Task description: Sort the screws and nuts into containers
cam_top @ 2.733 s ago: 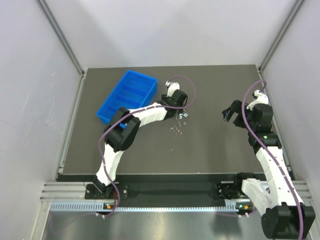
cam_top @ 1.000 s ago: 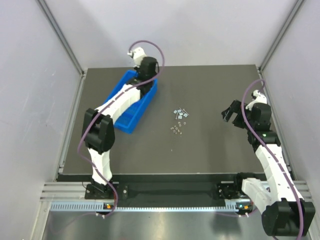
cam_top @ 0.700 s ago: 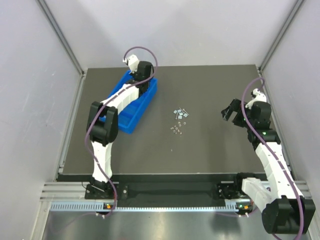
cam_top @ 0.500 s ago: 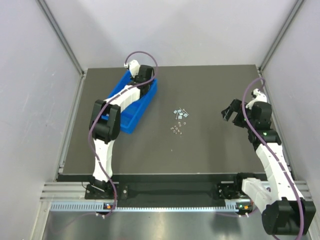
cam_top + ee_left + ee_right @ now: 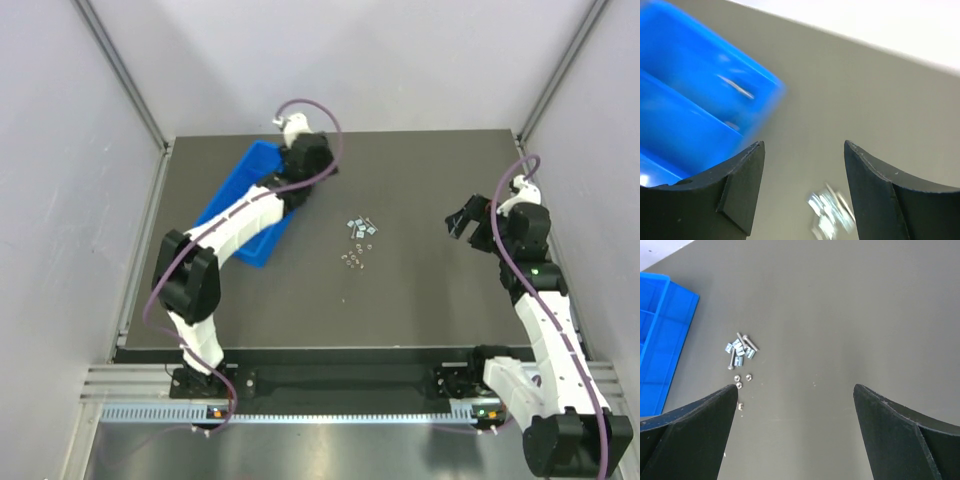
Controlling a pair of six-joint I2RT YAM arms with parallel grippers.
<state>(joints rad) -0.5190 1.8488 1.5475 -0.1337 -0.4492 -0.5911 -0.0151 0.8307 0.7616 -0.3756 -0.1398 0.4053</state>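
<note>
The blue tray (image 5: 240,205) lies at the back left of the mat, partly under my left arm; it also shows in the left wrist view (image 5: 685,115) and the right wrist view (image 5: 660,345). A small heap of screws (image 5: 361,226) and nuts (image 5: 351,259) lies mid-mat, seen sharply in the right wrist view as screws (image 5: 742,347) and nuts (image 5: 742,380), and blurred in the left wrist view (image 5: 832,215). My left gripper (image 5: 312,180) is open and empty, above the mat between tray and heap. My right gripper (image 5: 468,222) is open and empty, to the right of the heap.
Grey walls with metal rails enclose the dark mat (image 5: 420,290) on three sides. The arm bases sit on the metal rail at the near edge. A purple cable loops over each arm.
My left gripper swung from the heap up over the tray's far end, then back right toward the heap. The tray stayed where it was. The right arm barely moved.
</note>
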